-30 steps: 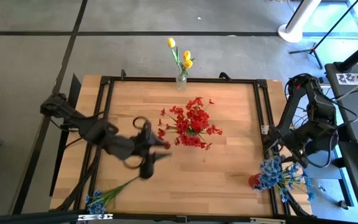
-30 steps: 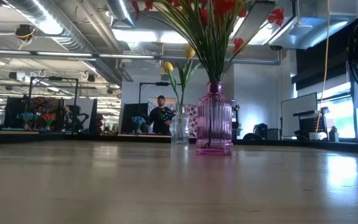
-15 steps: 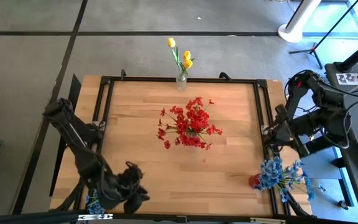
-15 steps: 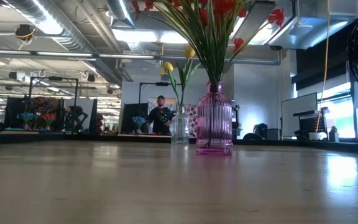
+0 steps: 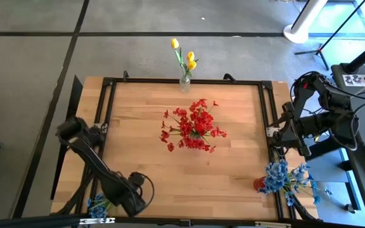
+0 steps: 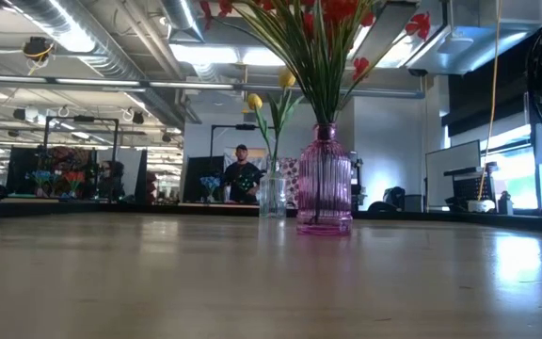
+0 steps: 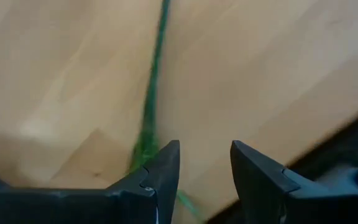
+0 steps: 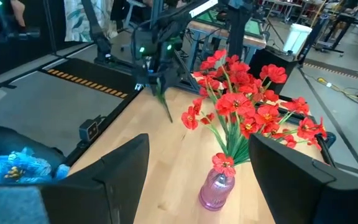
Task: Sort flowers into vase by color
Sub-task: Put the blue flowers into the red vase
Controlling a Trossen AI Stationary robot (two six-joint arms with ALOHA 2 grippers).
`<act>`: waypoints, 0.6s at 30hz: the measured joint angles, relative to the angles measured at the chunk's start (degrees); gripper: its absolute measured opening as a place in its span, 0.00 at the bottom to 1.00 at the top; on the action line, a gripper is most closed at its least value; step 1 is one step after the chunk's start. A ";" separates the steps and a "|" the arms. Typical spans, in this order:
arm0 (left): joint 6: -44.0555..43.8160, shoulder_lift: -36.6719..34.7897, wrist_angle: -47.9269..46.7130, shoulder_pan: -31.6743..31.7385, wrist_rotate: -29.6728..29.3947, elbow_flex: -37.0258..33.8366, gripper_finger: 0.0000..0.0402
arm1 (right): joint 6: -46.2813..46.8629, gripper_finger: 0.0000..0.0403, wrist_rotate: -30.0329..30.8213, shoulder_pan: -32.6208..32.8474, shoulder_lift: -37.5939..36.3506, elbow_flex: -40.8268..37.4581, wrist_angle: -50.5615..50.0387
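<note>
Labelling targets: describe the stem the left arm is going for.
Start at the wooden table, near-left corner. There a loose green-stemmed blue flower lies flat beside the left gripper, jaws open. It is the only flower not in a vase.

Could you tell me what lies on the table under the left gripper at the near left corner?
A blue flower's green stem runs along the wooden table under the open left gripper; its blue blossoms are partly covered.
</note>
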 joint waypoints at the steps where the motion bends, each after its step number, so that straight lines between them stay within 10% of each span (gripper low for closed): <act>1: 0.58 0.93 -0.57 0.28 1.15 0.00 0.35 | 0.01 0.68 0.28 0.00 0.13 -0.01 -0.01; 18: 3.12 1.18 10.41 2.35 14.37 -16.85 0.29 | 1.99 0.68 -0.23 0.00 1.57 -0.05 -0.07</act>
